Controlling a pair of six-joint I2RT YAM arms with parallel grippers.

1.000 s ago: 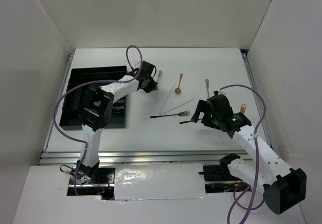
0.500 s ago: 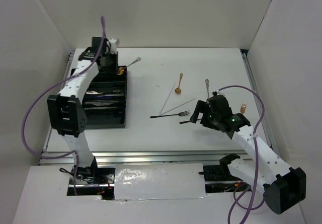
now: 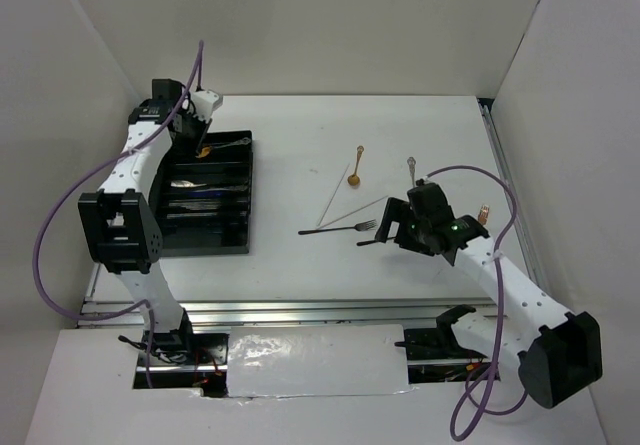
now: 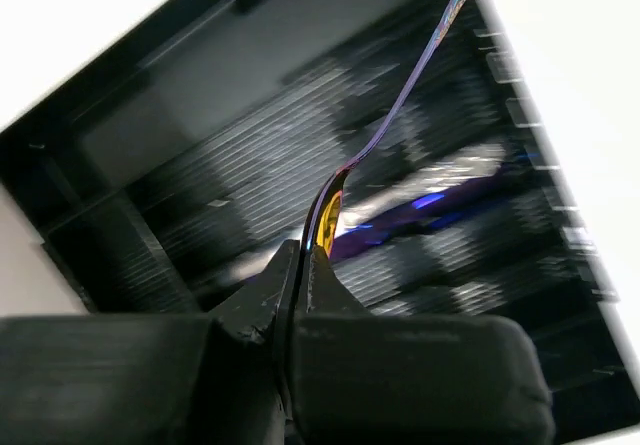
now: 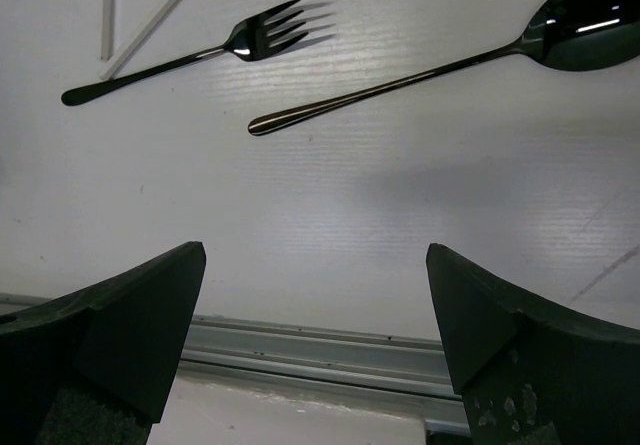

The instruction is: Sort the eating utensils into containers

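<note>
My left gripper (image 3: 197, 137) is shut on a gold-bowled small spoon (image 3: 222, 144) and holds it over the far end of the black tray (image 3: 247, 205). In the left wrist view the jaws (image 4: 302, 255) pinch the spoon's gold bowl (image 4: 331, 219), with its handle pointing away over the compartments; a dark blue knife (image 4: 430, 208) lies in one. My right gripper (image 3: 400, 227) is open and empty (image 5: 315, 260), just right of the black fork (image 3: 340, 230) and the black spoon (image 3: 372, 241). Both also show in the right wrist view, the fork (image 5: 225, 47) left of the spoon (image 5: 400, 83).
A second gold-bowled spoon (image 3: 355, 165), silver chopsticks (image 3: 345, 203) and another small spoon (image 3: 411, 170) lie on the white table's middle. A small copper item (image 3: 483, 213) lies at the right. A metal rail (image 5: 320, 350) runs along the near edge. White walls enclose the table.
My left arm swung from the table's middle to the far end of the tray, carrying the small spoon. The right gripper has barely moved.
</note>
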